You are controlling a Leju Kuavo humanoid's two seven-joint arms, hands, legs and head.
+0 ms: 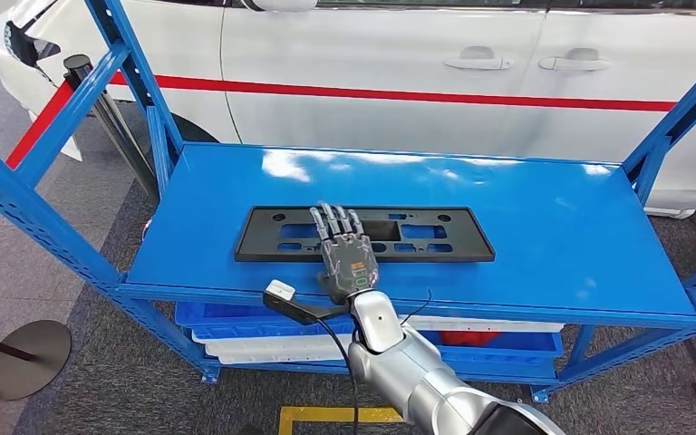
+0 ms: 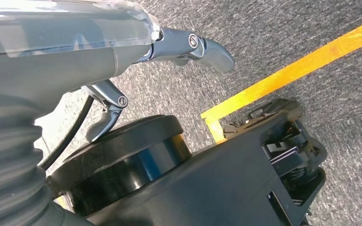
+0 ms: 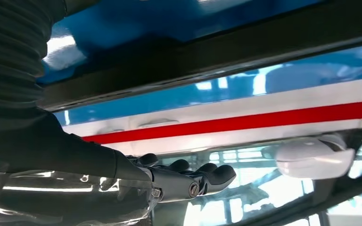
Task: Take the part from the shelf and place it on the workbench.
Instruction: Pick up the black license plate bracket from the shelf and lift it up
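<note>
The part (image 1: 364,234) is a long, flat black plastic frame with cut-outs, lying along the middle of the blue shelf top (image 1: 544,236). My right hand (image 1: 347,257) reaches in over the shelf's front edge and lies above the middle of the part, fingers stretched out straight and apart, palm down. The thumb is hidden. In the right wrist view the same hand (image 3: 179,181) shows straight fingers holding nothing, with the part (image 3: 217,52) as a dark band close by. My left hand (image 2: 122,61) hangs beside my body over the floor, fingers spread and empty.
A white car (image 1: 399,72) behind a red barrier belt stands right behind the shelf. Blue uprights (image 1: 136,82) frame both ends. Blue and white bins (image 1: 263,340) fill the lower level. A stanchion base (image 1: 27,358) stands at the left, yellow floor tape (image 1: 326,417) in front.
</note>
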